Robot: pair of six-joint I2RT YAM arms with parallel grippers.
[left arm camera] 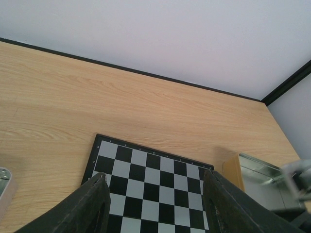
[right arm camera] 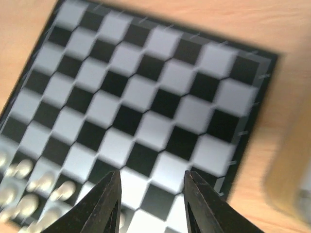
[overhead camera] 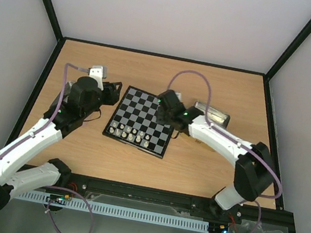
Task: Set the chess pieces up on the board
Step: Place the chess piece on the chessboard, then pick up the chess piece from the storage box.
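Board, black-and-grey checks, cream-white chess pieces along near edge.

White-walled, black-framed lab enclosure

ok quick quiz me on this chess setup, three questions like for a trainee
1. True or false: the far rows of the board hold pieces.
2. The cream-white pieces stand along which edge of it? A near, B far, C right.
3. Fill in: the left gripper and the right gripper are both ___, with nothing between their fingers.
Key: 1 false; 2 A; 3 open.
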